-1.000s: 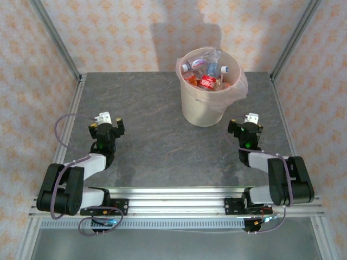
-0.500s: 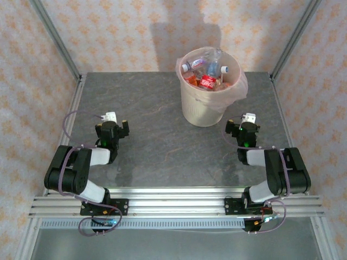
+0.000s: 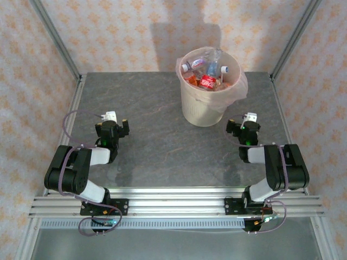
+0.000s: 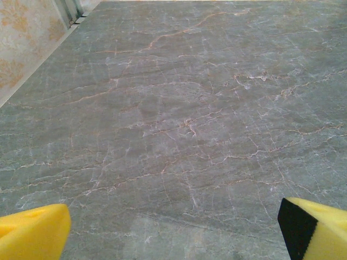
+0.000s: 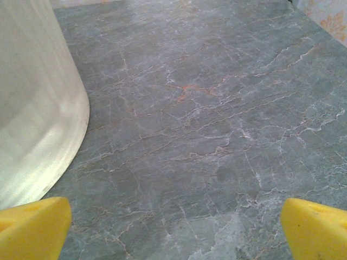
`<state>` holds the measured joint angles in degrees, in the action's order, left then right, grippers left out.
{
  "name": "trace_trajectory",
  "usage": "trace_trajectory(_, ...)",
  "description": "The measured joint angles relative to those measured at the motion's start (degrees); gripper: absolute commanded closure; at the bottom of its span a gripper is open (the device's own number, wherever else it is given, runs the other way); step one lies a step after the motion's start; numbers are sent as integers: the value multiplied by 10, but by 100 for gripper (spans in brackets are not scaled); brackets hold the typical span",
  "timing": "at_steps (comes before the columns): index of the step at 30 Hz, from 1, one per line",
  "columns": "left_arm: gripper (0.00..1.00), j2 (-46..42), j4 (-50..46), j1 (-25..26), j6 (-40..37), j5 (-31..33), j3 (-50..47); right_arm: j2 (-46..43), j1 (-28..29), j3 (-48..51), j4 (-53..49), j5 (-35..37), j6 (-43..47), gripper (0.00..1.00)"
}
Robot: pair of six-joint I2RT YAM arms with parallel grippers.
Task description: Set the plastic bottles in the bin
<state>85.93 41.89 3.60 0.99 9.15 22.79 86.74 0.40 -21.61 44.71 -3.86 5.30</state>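
1. Beige bin with pinkish bag liner, packed with plastic bottles.
2. Bin is just ahead-left of right gripper, whose jaws are spread and empty.
3. Also released: left gripper, over grey table; bin well ahead-right.

left arm: black and white links being shown, purple cable being looped alongside | right arm: same colours being shown | fingertips: yellow pads being seen

The plastic bottles lie heaped inside the upright beige bin.
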Motion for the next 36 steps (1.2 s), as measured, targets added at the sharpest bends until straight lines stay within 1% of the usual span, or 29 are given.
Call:
trace_trajectory(6,0,0,0,0,0,0,0,0,-6,-2,0,-24,-3,1)
trace_trajectory(15,0,0,0,0,0,0,0,2,-6,-10,-3,-5,-17,1)
trace_trajectory(36,0,0,0,0,0,0,0,2,-6,-10,-3,-4,-18,1)
